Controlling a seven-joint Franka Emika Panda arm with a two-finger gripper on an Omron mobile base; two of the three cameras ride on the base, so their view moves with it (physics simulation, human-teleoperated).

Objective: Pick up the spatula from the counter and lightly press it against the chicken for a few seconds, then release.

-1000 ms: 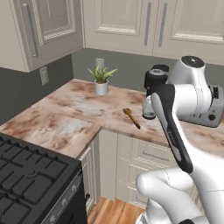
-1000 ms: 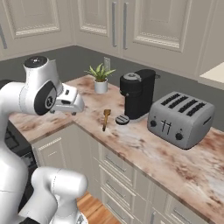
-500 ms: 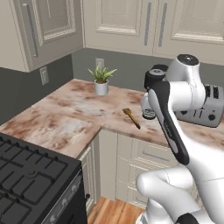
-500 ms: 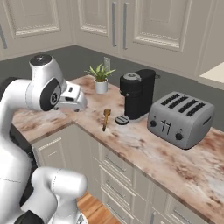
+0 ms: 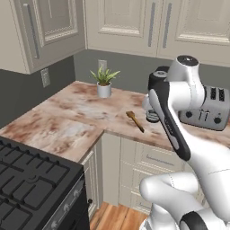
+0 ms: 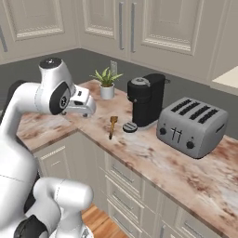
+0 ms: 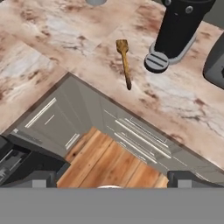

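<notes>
1 spatula [image 7: 125, 65], 1 coffee mkr [image 6: 145, 100], 1 toaster [image 6: 191, 125], 1 plant [image 6: 107, 81] on ctr [image 6: 153, 158].

place: home kitchen, rendered | fittings: cream panelled wall cabinets [image 5: 130, 22] over an L-shaped marbled counter [image 5: 67, 121], drawers [image 6: 125, 179] beneath | appliances: black stove [image 5: 31, 175], silver toaster [image 6: 191, 126], black coffee machine [image 6: 145, 100] | other: potted plant [image 5: 104, 83] before a wall outlet [image 5: 102, 64], wood floor [image 7: 113, 166]

Base views behind, left and right, facing counter [image 5: 67, 121]; hand view high overhead; all share spatula [image 7: 124, 63].
</notes>
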